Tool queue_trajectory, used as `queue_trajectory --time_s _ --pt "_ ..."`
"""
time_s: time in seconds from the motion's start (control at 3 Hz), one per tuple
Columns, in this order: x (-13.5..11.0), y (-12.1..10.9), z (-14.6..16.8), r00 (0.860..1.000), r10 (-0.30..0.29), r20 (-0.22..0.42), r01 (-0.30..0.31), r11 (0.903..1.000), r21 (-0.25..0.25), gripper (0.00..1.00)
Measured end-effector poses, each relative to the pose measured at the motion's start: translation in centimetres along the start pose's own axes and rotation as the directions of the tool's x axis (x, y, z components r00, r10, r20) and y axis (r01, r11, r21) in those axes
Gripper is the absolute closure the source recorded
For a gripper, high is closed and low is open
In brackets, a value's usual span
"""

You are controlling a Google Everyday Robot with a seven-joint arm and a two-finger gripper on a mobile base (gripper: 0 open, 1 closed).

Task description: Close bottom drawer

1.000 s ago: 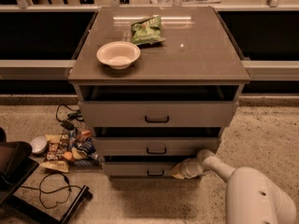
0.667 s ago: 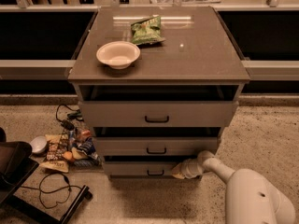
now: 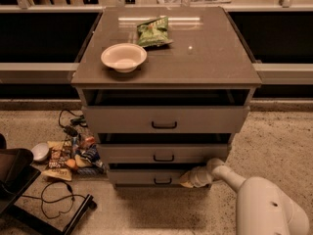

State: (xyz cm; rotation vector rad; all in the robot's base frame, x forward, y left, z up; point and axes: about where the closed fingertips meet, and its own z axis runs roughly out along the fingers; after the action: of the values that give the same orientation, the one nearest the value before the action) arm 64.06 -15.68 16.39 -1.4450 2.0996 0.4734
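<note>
The bottom drawer (image 3: 146,178) is the lowest and slimmest of three grey-brown drawer fronts, with a small black handle (image 3: 163,181). It stands slightly out, a dark gap above it. My gripper (image 3: 187,180) is at the right end of its front panel, touching it, on the end of my white arm (image 3: 266,204) that reaches in from the lower right. The middle drawer (image 3: 164,153) and the tall top drawer (image 3: 165,120) also stand partly out.
A white bowl (image 3: 123,57) and a green snack bag (image 3: 153,32) lie on the cabinet top (image 3: 210,58). Snack packets, a small bowl and cables (image 3: 63,153) litter the floor at the left. A dark stand (image 3: 19,180) is at the lower left.
The arm and gripper have shifted very slightly left against the bottom drawer's front; the drawers look much the same.
</note>
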Motion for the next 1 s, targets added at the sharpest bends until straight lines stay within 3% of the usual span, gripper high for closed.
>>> queue_trajectory --time_s 1.0 --pt "0.01 0.01 -0.01 1.0 0.0 0.0 0.0 1.0 0.0 1.0"
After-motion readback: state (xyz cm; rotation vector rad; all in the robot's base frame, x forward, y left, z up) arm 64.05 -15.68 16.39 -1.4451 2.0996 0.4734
